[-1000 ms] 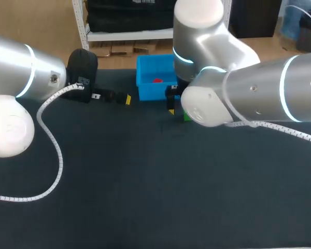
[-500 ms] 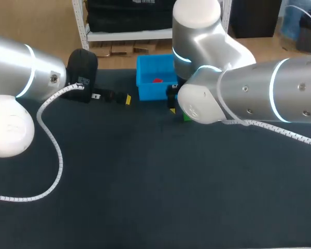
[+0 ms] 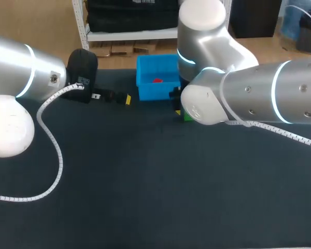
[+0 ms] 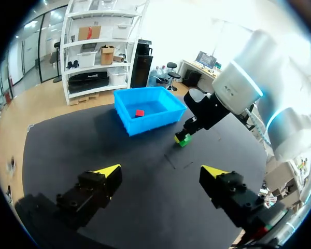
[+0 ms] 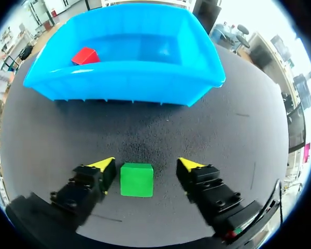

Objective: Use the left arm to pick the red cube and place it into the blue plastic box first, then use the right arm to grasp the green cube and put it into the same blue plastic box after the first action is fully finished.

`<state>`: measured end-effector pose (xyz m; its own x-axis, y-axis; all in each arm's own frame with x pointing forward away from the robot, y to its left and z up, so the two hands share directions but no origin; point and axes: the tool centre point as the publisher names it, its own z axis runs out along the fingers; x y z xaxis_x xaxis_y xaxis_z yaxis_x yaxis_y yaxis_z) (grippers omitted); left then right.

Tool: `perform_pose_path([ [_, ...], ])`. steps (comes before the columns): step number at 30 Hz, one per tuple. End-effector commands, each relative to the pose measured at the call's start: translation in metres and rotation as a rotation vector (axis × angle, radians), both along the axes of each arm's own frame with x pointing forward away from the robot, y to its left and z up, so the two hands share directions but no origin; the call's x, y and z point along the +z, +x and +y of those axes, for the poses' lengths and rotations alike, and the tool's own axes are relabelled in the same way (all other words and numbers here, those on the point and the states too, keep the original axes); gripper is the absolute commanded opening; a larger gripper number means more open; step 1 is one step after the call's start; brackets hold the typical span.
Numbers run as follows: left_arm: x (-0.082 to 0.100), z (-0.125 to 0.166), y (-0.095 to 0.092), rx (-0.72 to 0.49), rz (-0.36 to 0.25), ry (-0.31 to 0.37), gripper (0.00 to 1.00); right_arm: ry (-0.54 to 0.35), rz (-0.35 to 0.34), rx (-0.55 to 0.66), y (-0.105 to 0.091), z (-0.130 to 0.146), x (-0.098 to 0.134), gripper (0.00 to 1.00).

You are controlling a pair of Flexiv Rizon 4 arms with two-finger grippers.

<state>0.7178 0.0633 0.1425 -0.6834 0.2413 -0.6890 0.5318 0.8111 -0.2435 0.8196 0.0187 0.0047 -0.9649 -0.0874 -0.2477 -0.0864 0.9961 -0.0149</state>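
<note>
Green cube [image 5: 137,179] sits flat on the dark table [image 3: 145,181] at five o'clock of the blue plastic box [image 3: 153,88]. Its faces are square to our right gripper [image 5: 146,165], whose fingers stand apart on either side, unclamped. The red cube [image 5: 84,55] lies in the box, whose long axis runs nine-to-three ahead of that gripper. Our left gripper [image 4: 160,170] hangs spread and empty at the box's eight o'clock.

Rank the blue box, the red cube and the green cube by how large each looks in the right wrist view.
1. blue plastic box, by far largest.
2. green cube, close, between the open fingers.
3. red cube, inside the box; farther away, so the cubes may really be equal.
</note>
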Motion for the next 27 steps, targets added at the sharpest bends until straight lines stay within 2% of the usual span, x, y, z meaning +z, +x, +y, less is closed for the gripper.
perform_pose_path([
  [1, -0.001, 0.002, 0.0, -0.008, -0.003, -0.009, 1.0, 0.005, 0.004, 0.001, 0.0, -0.001, -0.003, 0.0],
  [17, -0.001, 0.002, 0.0, -0.008, -0.003, -0.009, 1.0, 0.016, 0.006, -0.013, -0.003, -0.003, 0.002, 0.0],
  [23, -0.001, 0.002, 0.0, -0.008, -0.003, -0.009, 1.0, 0.029, -0.025, -0.024, -0.005, -0.003, 0.023, 0.0],
  [27, -0.001, 0.002, 0.0, -0.008, -0.003, -0.009, 1.0, 0.051, -0.06, -0.03, -0.008, -0.001, 0.05, 0.0],
])
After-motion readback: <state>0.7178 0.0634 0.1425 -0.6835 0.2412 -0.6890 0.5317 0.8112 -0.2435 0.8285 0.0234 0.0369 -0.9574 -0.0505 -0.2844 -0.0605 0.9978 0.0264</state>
